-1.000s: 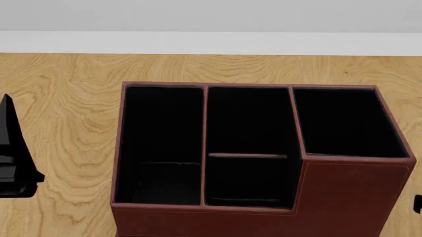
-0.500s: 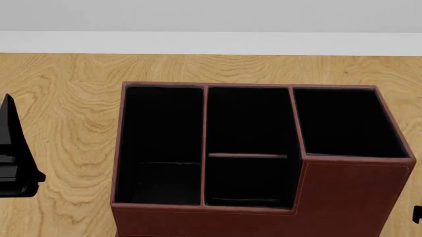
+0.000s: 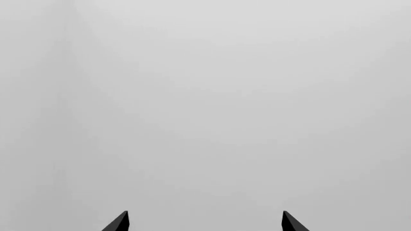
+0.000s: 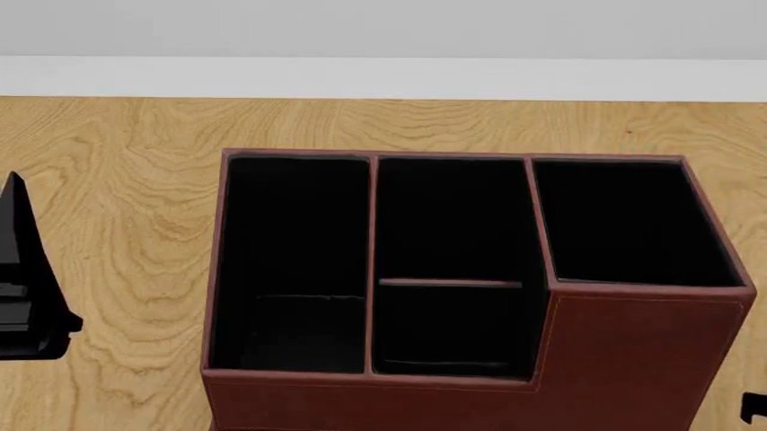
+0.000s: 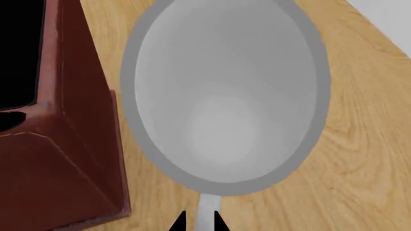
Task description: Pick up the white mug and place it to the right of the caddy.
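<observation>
The white mug [image 5: 224, 96] fills the right wrist view, seen from above, open and empty, just beside a corner of the reddish-brown caddy [image 5: 70, 159]. My right gripper [image 5: 200, 222] is shut on the mug's handle, one black tip on each side. The head view shows the caddy [image 4: 623, 359] in the middle of the wooden table, its black compartments empty; the mug is hidden there. Only a black sliver of the right arm [image 4: 755, 406] shows at the caddy's right. My left gripper [image 3: 204, 222] is open and empty, facing a plain grey wall; its arm [image 4: 22, 296] is left of the caddy.
The wooden table [image 4: 120, 180] runs to a white wall [image 4: 383, 36] behind the caddy. In the right wrist view, bare wood [image 5: 366, 159] lies on the mug's side away from the caddy.
The black sliver of the right arm at the head view's right edge has slid lower. The caddy and the left arm have not moved.
</observation>
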`<state>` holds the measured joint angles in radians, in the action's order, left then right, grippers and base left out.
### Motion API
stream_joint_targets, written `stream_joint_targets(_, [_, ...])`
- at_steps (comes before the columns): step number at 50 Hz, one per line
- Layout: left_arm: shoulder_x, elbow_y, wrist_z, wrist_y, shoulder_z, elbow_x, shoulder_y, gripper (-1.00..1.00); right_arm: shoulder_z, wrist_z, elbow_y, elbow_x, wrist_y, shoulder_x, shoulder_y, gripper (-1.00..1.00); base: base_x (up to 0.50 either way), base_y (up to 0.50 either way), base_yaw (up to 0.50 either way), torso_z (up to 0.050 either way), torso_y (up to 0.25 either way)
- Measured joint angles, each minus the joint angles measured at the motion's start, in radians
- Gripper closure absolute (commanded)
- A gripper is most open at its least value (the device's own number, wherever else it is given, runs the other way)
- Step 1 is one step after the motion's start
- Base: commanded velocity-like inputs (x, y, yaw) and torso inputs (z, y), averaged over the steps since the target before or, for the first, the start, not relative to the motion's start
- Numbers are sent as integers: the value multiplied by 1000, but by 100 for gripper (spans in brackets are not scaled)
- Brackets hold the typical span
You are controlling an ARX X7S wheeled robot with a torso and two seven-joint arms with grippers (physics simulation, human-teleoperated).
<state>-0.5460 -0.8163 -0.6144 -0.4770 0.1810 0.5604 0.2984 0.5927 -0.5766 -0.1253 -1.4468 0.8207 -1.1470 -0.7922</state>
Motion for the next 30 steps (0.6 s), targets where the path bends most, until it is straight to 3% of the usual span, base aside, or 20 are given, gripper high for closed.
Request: stream_joint_targets(30, [-3,3,-3,6,2,8,2,-100,23,9,-63,15,11,50,7,100,0,0,0,0,0])
